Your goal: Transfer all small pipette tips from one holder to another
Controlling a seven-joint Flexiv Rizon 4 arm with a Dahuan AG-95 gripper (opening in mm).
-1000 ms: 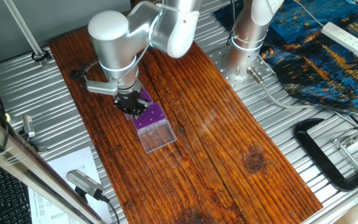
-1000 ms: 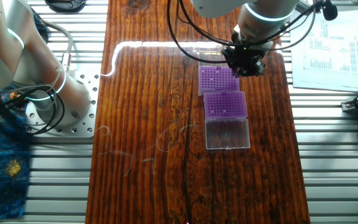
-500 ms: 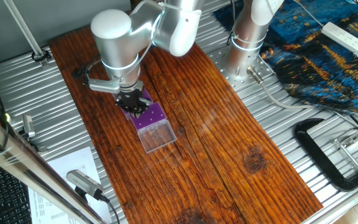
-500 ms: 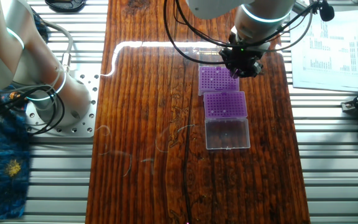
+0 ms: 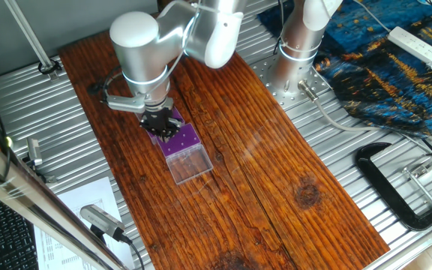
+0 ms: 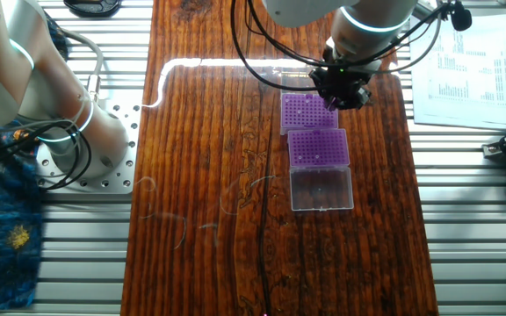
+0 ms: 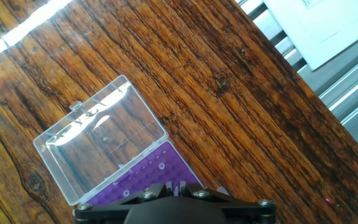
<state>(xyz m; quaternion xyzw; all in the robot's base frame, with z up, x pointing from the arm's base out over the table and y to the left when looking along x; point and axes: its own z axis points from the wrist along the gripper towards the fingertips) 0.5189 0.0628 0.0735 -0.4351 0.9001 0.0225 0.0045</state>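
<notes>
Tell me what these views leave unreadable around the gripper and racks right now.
- Gripper jaws: small and dark in both fixed views, cut off in the hand view.
- Pipette tips: too small to count.
- Far purple rack: partly covered by the gripper.
- Near purple rack: cut by the hand view's bottom edge.

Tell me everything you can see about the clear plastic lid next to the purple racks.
The clear plastic lid is a see-through, shallow rectangle with rounded corners and a small tab on one edge. It lies open and flat on the wooden table, the grain showing through, hinged onto the nearer purple rack. It looks empty. The gripper is away from it.
</notes>
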